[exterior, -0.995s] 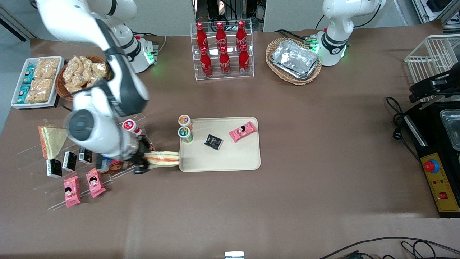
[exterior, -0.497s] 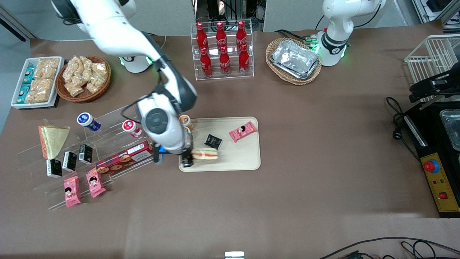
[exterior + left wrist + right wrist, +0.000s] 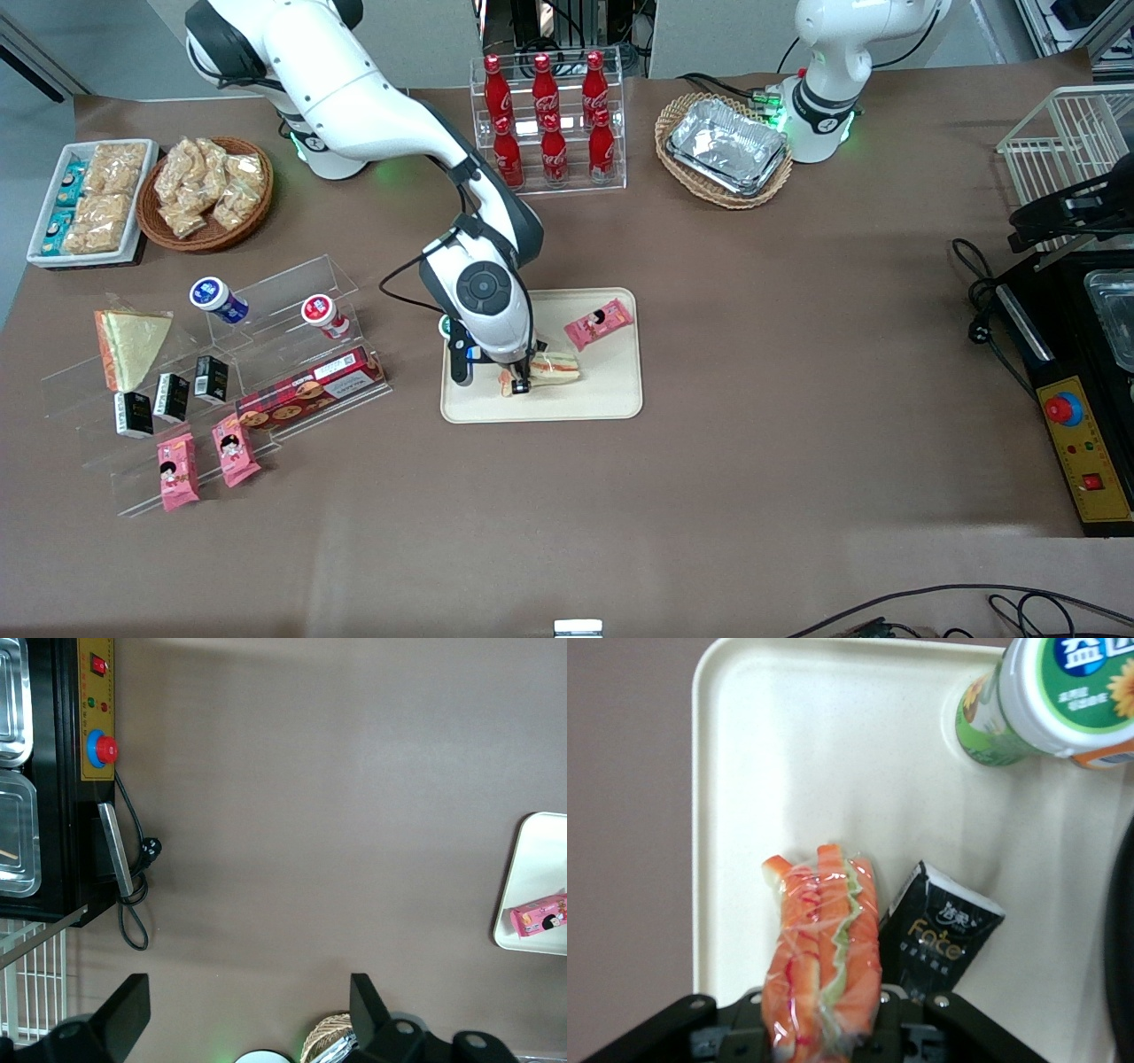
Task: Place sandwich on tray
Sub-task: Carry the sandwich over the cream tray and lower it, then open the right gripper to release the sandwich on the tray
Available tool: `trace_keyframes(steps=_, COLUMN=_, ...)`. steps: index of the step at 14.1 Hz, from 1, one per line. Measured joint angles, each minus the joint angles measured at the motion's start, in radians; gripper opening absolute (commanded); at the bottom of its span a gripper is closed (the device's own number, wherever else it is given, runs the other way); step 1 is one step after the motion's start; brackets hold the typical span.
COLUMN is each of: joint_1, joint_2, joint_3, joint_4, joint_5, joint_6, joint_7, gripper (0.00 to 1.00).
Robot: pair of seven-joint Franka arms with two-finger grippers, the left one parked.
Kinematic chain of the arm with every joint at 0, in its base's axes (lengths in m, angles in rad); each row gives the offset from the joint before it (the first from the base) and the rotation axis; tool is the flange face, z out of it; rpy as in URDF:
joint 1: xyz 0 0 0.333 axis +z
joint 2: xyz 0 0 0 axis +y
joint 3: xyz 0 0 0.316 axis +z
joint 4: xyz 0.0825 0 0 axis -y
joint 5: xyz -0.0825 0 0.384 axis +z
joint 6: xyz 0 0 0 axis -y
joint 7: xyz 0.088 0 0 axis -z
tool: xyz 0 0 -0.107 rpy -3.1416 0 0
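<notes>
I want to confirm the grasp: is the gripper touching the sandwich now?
Touching. In the right wrist view the gripper is shut on the sandwich, its wrapped end pinched between the fingers above the tray.

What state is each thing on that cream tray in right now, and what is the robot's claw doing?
sandwich: wrapped, held edge-up over the tray
gripper: shut on the sandwich, low above the tray
tray: flat on the table, partly filled
black packet: lying on the tray beside the sandwich
green-capped bottle: upright, capped
pink snack pack: lying flat on the tray
</notes>
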Motion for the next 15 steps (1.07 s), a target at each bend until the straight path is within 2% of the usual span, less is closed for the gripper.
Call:
trace_keyframes(steps=6, joint_1=-0.012, joint_2=0.009, joint_3=-0.014, joint_4=0.012, joint_5=0.000, joint_6=0.009, joint_7=0.005, gripper=0.00)
trace_keyframes(steps=8, joint_1=-0.024, joint_2=0.014, joint_3=-0.016, joint_4=0.019, joint_5=0.000, joint_6=0.009, joint_7=0.005, gripper=0.09)
trace_keyframes(steps=10, joint_1=-0.027, joint_2=0.022, joint_3=-0.017, joint_4=0.020, joint_5=0.000, joint_6=0.012, joint_7=0.005, gripper=0.31)
trace_keyframes(steps=11, joint_1=-0.027, joint_2=0.028, joint_3=-0.017, joint_4=0.020, joint_5=0.000, joint_6=0.018, joint_7=0.005, gripper=0.57)
trace_keyframes(steps=13, joint_1=-0.027, joint_2=0.035, joint_3=-0.016, joint_4=0.021, joint_5=0.000, joint_6=0.029, joint_7=0.006, gripper=1.00)
trace_keyframes(steps=15, joint_1=-0.027, joint_2=0.039, joint_3=-0.017, joint_4=0.026, joint_5=-0.001, joint_6=0.030, joint_7=0.006, gripper=1.00)
